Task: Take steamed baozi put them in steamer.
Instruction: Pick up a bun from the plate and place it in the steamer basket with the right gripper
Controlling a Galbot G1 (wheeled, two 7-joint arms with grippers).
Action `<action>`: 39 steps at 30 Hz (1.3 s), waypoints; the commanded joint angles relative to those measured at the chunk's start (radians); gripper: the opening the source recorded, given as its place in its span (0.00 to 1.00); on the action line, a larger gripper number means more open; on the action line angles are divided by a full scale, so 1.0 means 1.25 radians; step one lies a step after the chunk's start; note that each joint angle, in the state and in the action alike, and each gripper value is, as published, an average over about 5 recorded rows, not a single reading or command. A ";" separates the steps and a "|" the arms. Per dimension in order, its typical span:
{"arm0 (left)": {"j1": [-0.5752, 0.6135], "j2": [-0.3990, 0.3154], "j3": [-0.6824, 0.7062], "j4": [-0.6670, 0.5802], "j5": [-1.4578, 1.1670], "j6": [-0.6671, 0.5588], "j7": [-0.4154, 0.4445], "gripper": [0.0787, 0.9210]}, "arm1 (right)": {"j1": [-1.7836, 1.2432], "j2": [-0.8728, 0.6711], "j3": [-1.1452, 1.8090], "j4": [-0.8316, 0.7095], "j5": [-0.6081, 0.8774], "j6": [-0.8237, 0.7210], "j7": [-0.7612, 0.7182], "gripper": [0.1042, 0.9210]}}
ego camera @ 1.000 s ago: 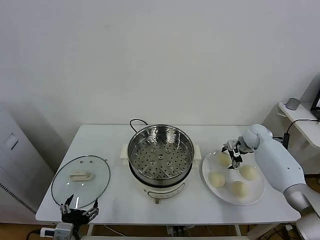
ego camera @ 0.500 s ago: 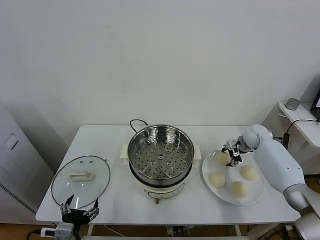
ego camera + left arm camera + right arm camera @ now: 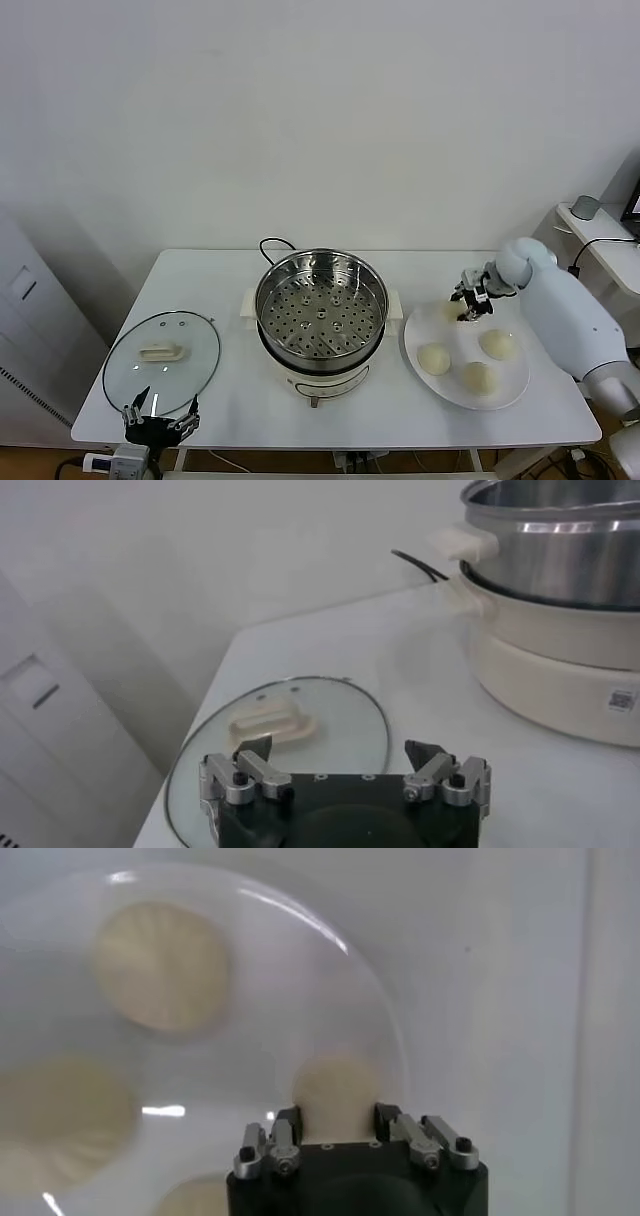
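At the right of the head view, our right gripper (image 3: 471, 303) hangs over the flat white plate (image 3: 516, 375), fingers closed around one round cream-white bun (image 3: 337, 1095). Three buns lie below it on the plate. Our left gripper (image 3: 158, 425) waits spread open, lower left.

No text, brand or number can be read anywhere. The only marking is a small white sticker (image 3: 622, 699) with a dark code square on the cream-white base of the steamer (image 3: 560, 630), and it is too small to make out.
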 commanded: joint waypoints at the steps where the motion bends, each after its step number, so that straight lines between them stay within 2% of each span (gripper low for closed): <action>1: -0.002 0.000 0.000 -0.002 0.006 0.000 -0.002 0.88 | 0.166 -0.043 -0.152 0.052 0.175 -0.026 -0.071 0.43; 7: -0.005 -0.002 -0.001 -0.006 0.021 -0.004 -0.006 0.88 | 0.356 0.014 -0.319 0.016 0.331 -0.006 -0.136 0.43; 12: -0.007 -0.010 -0.003 -0.013 0.021 -0.005 -0.007 0.88 | 0.483 0.116 -0.439 -0.046 0.467 0.115 -0.156 0.43; 16: -0.008 -0.024 -0.004 -0.017 0.017 -0.005 -0.007 0.88 | 0.530 0.185 -0.519 -0.058 0.495 0.235 -0.159 0.43; 22: -0.005 -0.039 -0.006 -0.024 0.017 -0.006 -0.009 0.88 | 0.530 0.268 -0.570 -0.097 0.481 0.441 -0.158 0.43; 26: -0.004 -0.039 -0.009 -0.026 0.016 -0.006 -0.009 0.88 | 0.514 0.306 -0.571 -0.100 0.411 0.548 -0.140 0.43; 34: -0.007 -0.039 -0.011 -0.024 0.015 -0.005 -0.009 0.88 | 0.486 0.376 -0.544 -0.091 0.261 0.582 -0.110 0.43; 39: -0.007 -0.039 -0.017 -0.025 0.008 -0.004 -0.009 0.88 | 0.452 0.403 -0.522 -0.093 0.149 0.582 -0.049 0.43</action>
